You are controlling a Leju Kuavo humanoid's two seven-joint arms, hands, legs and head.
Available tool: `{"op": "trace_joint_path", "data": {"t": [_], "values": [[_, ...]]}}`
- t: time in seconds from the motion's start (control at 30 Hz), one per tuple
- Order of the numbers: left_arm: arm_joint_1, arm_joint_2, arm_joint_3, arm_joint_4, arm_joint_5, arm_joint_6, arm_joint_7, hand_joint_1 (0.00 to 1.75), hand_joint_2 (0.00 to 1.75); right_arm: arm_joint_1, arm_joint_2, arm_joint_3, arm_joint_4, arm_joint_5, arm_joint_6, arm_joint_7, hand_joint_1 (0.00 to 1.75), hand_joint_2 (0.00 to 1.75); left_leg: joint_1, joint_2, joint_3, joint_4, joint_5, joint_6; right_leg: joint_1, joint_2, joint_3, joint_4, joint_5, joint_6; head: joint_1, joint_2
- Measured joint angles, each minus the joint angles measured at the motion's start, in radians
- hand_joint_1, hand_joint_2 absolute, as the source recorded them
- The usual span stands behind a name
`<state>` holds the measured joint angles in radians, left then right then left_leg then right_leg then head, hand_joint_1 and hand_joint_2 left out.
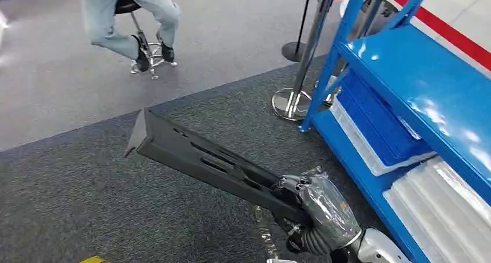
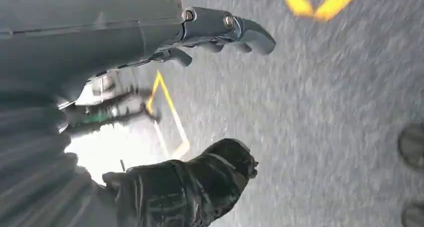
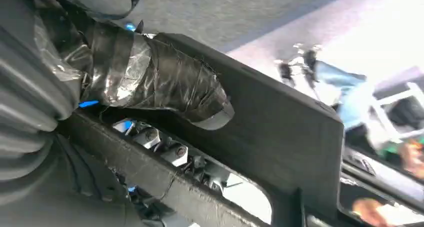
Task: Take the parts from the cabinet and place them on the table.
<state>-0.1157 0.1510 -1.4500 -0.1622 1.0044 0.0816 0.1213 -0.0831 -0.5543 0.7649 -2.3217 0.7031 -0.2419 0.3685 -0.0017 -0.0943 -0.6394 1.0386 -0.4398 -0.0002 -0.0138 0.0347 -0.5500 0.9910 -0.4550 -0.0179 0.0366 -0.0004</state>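
My right hand (image 1: 315,208) grips one end of a long dark grey slotted part (image 1: 197,153), which juts out to the left over the dark carpet. In the right wrist view the taped thumb (image 3: 165,82) lies across the part (image 3: 285,132), with the fingers (image 3: 165,147) wrapped underneath through a slot. My left hand (image 2: 210,102) hangs over the grey carpet with its fingers (image 2: 235,29) and thumb (image 2: 200,179) apart and nothing between them. The blue cabinet (image 1: 422,83) stands at the right.
Blue and clear bins (image 1: 382,130) sit on the cabinet's lower shelf. A chrome stanchion post (image 1: 304,66) stands by the cabinet's corner. A person sits on a stool (image 1: 142,40) at the far left. Yellow floor markings (image 2: 320,4) cross the carpet.
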Motion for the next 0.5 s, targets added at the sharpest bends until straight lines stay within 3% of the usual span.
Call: {"op": "trace_joint_path", "data": {"t": [0.03, 0.07, 0.13, 0.17, 0.2, 0.27, 0.3, 0.33, 0.37, 0.47, 0.5], "values": [[-0.002, 0.002, 0.000, 0.000, 0.000, -0.001, 0.000, 0.00, 1.75, 0.003, 0.000, 0.000, -0.001, -0.001, -0.002, 0.000, 1.75, 1.75, 0.003, 0.048, -0.023, 0.052, -0.036, -0.008, 0.000, -0.015, 0.001, -0.003, 0.001, -0.004, -0.007, 0.000], [-0.004, 0.003, 0.000, 0.000, 0.000, 0.000, 0.000, 0.00, 1.75, 0.004, 0.000, 0.000, -0.001, -0.001, -0.003, -0.001, 1.75, 1.75, 0.007, 0.073, -0.058, 0.128, -0.075, -0.015, 0.003, -0.030, -0.001, -0.002, 0.001, -0.004, -0.007, 0.000], [-0.005, 0.003, 0.000, 0.000, 0.000, 0.000, 0.000, 0.00, 1.75, 0.006, 0.000, 0.000, 0.000, -0.001, -0.003, -0.002, 1.75, 1.75, 0.013, 0.088, -0.114, 0.254, -0.123, -0.024, 0.004, -0.061, -0.005, 0.002, -0.001, -0.004, -0.007, 0.000], [-0.005, 0.003, 0.000, 0.000, 0.000, 0.000, 0.000, 0.00, 1.75, 0.006, 0.000, 0.000, 0.001, -0.001, -0.003, -0.002, 1.75, 1.75, 0.014, 0.090, -0.118, 0.269, -0.119, -0.027, 0.004, -0.076, -0.006, 0.005, -0.002, -0.002, -0.008, 0.000], [-0.005, 0.003, 0.000, 0.000, 0.000, 0.000, 0.000, 0.00, 1.75, 0.006, 0.000, 0.000, 0.001, -0.002, -0.003, -0.002, 1.75, 1.75, 0.015, 0.090, -0.098, 0.238, -0.094, -0.029, 0.004, -0.089, -0.007, 0.007, -0.004, -0.001, -0.008, 0.000], [-0.003, 0.006, -0.001, 0.000, 0.000, 0.000, 0.000, 0.00, 1.75, 0.006, 0.000, 0.000, 0.001, -0.002, -0.003, -0.002, 1.75, 1.75, 0.015, 0.106, -0.002, 0.076, -0.016, -0.026, 0.004, -0.112, -0.004, 0.011, -0.010, 0.004, -0.008, 0.000], [-0.004, 0.008, -0.001, 0.000, 0.000, 0.000, 0.000, 0.00, 1.75, 0.006, 0.000, 0.000, 0.001, -0.002, -0.003, -0.002, 1.75, 1.75, 0.012, 0.136, 0.038, -0.010, -0.006, -0.020, 0.004, -0.124, -0.001, 0.012, -0.013, 0.008, -0.008, 0.000], [-0.004, 0.007, -0.001, 0.000, 0.000, 0.000, 0.000, 0.00, 1.75, 0.005, 0.000, -0.001, 0.001, -0.002, -0.003, -0.002, 1.75, 1.75, -0.002, 0.164, 0.047, -0.017, -0.020, -0.008, 0.011, -0.132, -0.003, 0.011, -0.013, 0.011, -0.008, 0.000], [-0.006, 0.008, -0.001, 0.000, 0.000, 0.000, 0.000, 0.00, 1.75, 0.004, 0.000, -0.001, 0.001, -0.004, -0.002, -0.002, 1.75, 1.75, -0.003, 0.145, 0.044, -0.022, -0.010, 0.005, 0.013, -0.143, -0.004, 0.016, -0.016, 0.017, -0.006, 0.000], [-0.002, 0.009, -0.002, 0.000, -0.003, 0.000, 0.002, 0.00, 1.75, 0.004, 0.000, -0.002, 0.001, -0.010, -0.001, -0.003, 1.75, 1.75, -0.001, 0.115, 0.036, -0.026, -0.004, 0.022, 0.017, -0.173, 0.001, 0.011, -0.015, 0.028, -0.006, 0.000], [-0.003, 0.008, -0.002, 0.000, -0.003, 0.001, 0.002, 0.00, 1.75, 0.003, 0.000, -0.004, 0.001, -0.010, -0.001, -0.003, 1.75, 1.75, 0.008, 0.104, 0.041, -0.036, 0.002, 0.030, 0.011, -0.156, -0.008, 0.018, -0.028, 0.034, -0.006, 0.000]]}}
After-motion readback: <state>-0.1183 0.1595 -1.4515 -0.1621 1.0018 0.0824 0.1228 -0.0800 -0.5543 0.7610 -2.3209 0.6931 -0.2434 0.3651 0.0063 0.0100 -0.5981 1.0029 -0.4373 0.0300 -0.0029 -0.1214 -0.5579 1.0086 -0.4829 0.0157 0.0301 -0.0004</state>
